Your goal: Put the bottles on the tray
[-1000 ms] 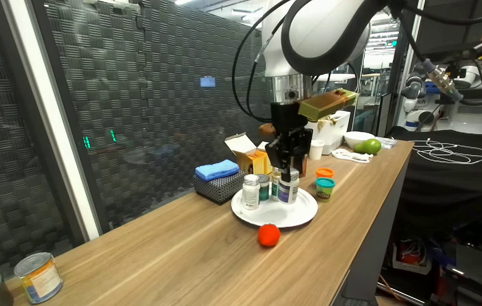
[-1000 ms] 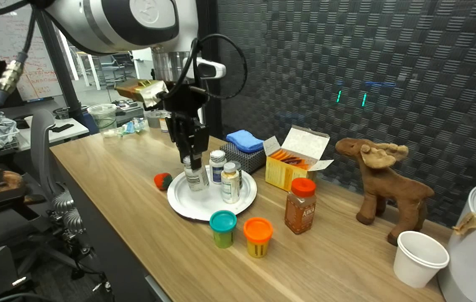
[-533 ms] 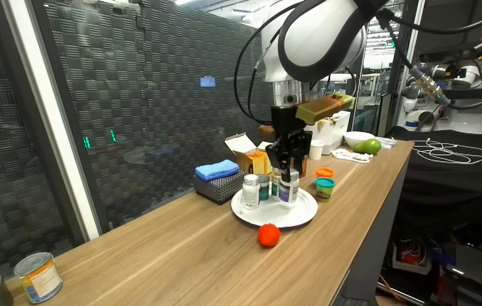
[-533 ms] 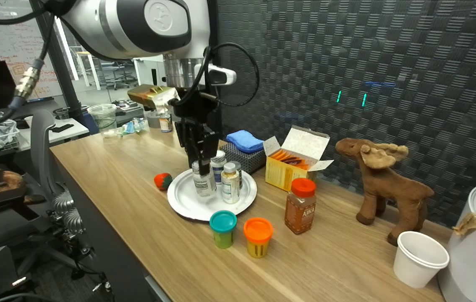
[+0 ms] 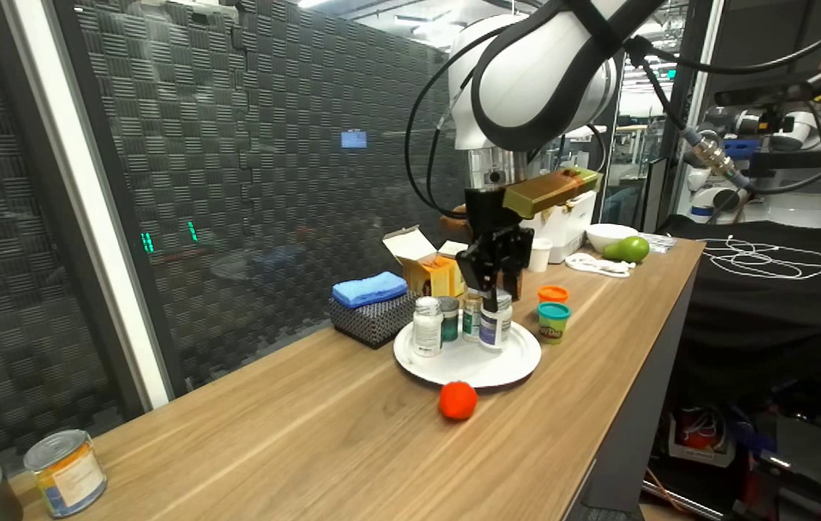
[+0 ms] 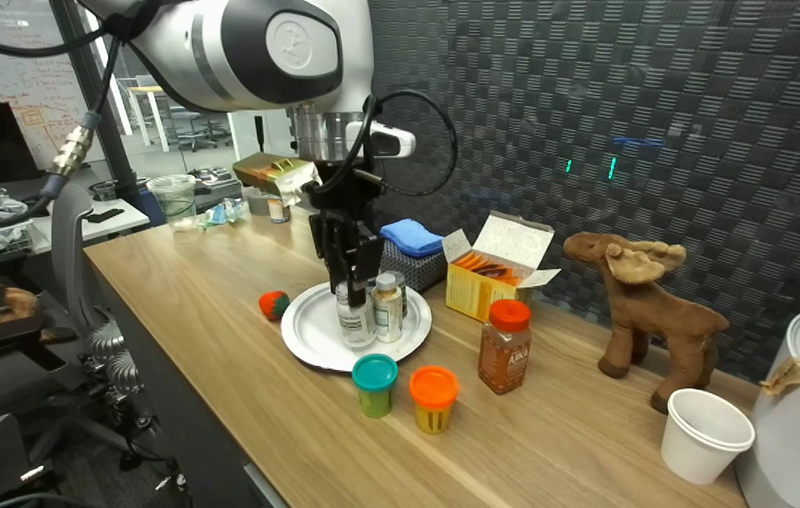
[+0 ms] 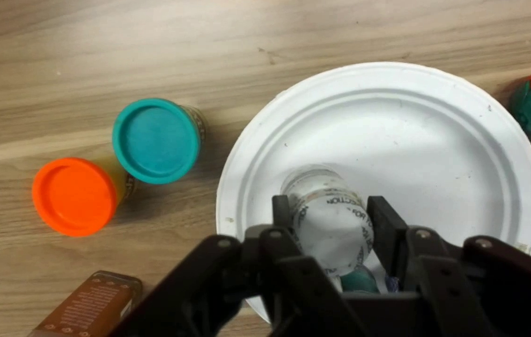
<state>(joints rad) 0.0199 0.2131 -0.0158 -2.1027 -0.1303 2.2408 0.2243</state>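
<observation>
While the claw [image 7: 329,204] is clamped on a white bottle [image 5: 495,331], whether its base touches the plate [image 7: 434,159] below cannot be told. Three other bottles [image 5: 449,324] already stand there; releasing this one, and perhaps bringing the red-topped jar [image 6: 505,353] from the table [image 5: 309,405], seems left.

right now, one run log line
gripper: holding white bottle | where: on or just above plate, unclear | three other bottles: standing on plate
</observation>
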